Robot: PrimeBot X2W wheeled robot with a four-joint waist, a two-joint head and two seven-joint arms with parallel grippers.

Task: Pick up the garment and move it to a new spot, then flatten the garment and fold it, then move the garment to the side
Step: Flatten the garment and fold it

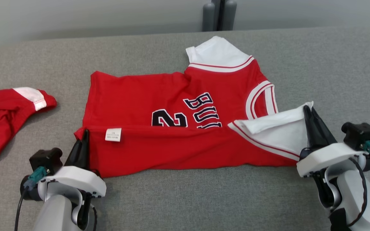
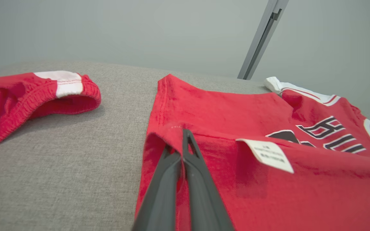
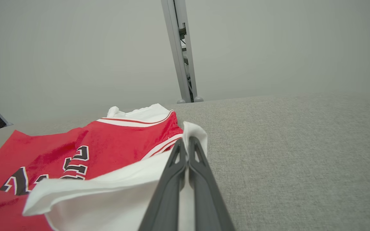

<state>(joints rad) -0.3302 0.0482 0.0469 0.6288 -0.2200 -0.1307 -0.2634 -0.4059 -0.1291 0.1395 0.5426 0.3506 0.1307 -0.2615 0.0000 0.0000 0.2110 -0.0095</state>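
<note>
The jersey (image 1: 172,96) is lying mid-tabletop (image 1: 185,199), its near edge doubled over lengthwise. The left gripper (image 1: 85,133) is clamping the hem corner (image 1: 79,134) and the right gripper (image 1: 307,110) the white sleeve (image 1: 278,128), seemingly to keep the fold line straight.

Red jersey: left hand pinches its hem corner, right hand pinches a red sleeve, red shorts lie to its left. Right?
No. The right wrist view shows the sleeve in the right hand is white, not red. Otherwise yes: the left hand pinches the hem corner of the red jersey, and red shorts lie to its left.
</note>
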